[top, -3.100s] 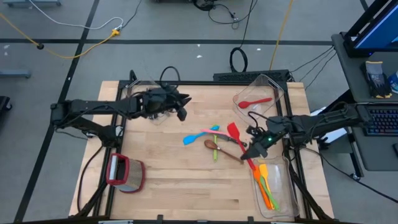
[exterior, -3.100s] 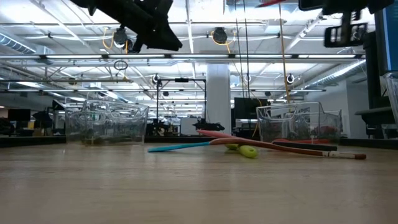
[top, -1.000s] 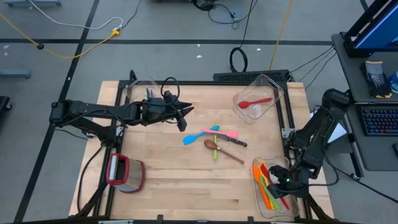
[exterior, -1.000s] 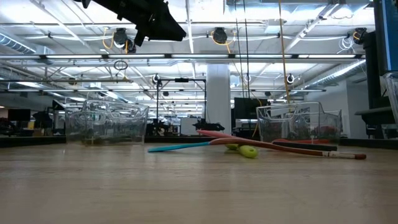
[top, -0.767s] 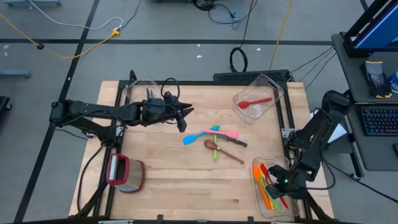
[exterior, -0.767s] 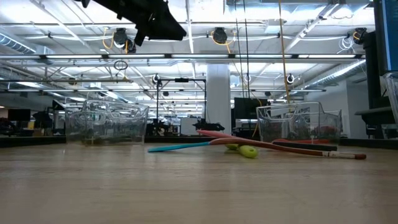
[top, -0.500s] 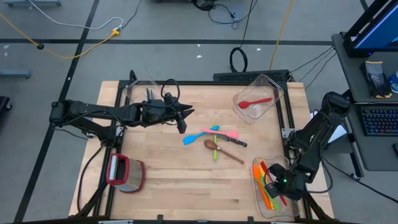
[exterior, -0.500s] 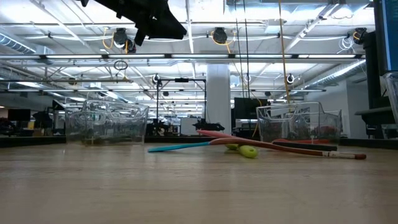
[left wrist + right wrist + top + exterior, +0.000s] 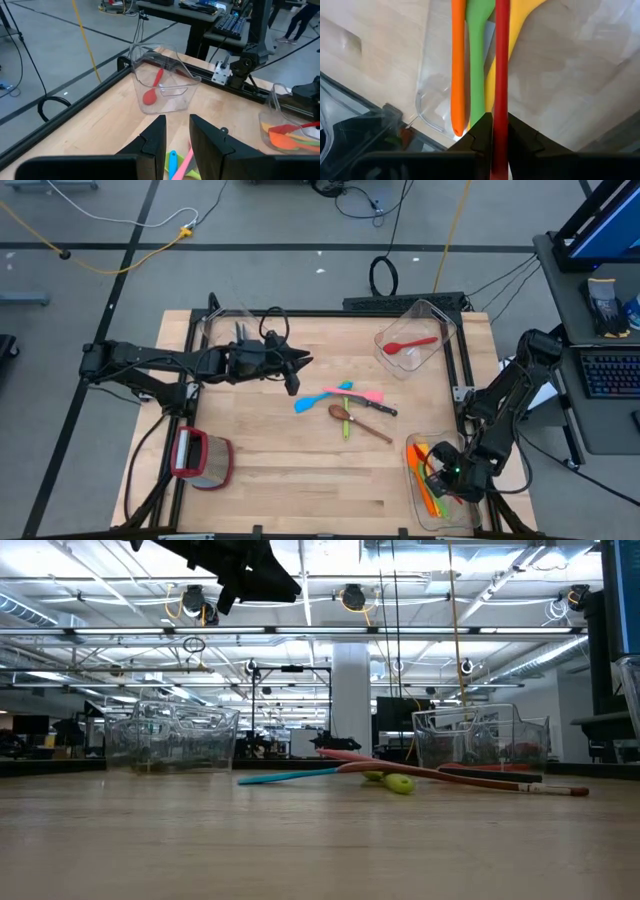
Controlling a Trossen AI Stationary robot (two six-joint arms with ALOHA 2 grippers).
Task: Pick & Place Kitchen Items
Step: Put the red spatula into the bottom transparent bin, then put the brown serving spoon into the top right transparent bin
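Note:
My right gripper (image 9: 437, 478) stands over the clear bin (image 9: 462, 515) at the table's near right corner, shut on a red spatula (image 9: 501, 60). Orange (image 9: 458, 60), green (image 9: 479, 55) and yellow (image 9: 520, 20) utensils lie in that bin under it. Blue, pink, green and brown utensils and a black-handled knife (image 9: 378, 408) lie in a loose heap (image 9: 345, 405) mid-table. My left gripper (image 9: 296, 370) hovers open, high above the table left of the heap, nothing between its fingers (image 9: 155, 140). My right gripper pinches the red spatula's slim handle (image 9: 501, 107) between its two fingers (image 9: 481, 134), coming from above and slanting down. The handle runs straight out ahead between the fingers, over the green and yellow utensils in the bin. Whether it rests on them I cannot tell.
A second clear bin (image 9: 440, 325) at the far right holds a red spoon (image 9: 408, 343). A third clear bin (image 9: 222, 328) stands at the far left by my left arm. A red-rimmed grey object (image 9: 200, 458) lies at the near left. Bare wood lies along the near edge.
My right gripper has sunk into the near right bin with the red spatula, moving toward the table's right and tipping further down.

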